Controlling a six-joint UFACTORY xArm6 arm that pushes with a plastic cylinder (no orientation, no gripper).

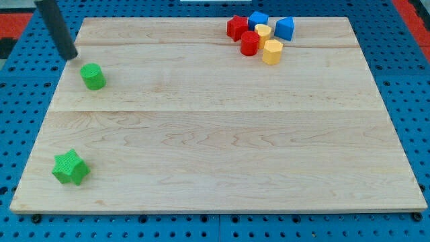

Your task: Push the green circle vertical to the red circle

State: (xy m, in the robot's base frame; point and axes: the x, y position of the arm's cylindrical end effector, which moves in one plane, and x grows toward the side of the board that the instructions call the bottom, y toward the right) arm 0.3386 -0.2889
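One pale wooden board (222, 134), blue pegboard (416, 101) around, my tip (70, 56) near green circle (93, 76)

Bare board (222, 134) separates green circle (93, 76) from red circle (250, 43).

The straight dark rod (56, 28) enters from the view's top-left corner and slants downward toward the view's right, its upper part cut off by the frame edge. It looks matte, dark grey to black, and evenly thick along its visible length. My tip (69, 55) sits at the rod's lower end, near the left edge of the view, at the level of the surface below it. Only this 1 rod shows; the rest of the arm lies outside the frame.
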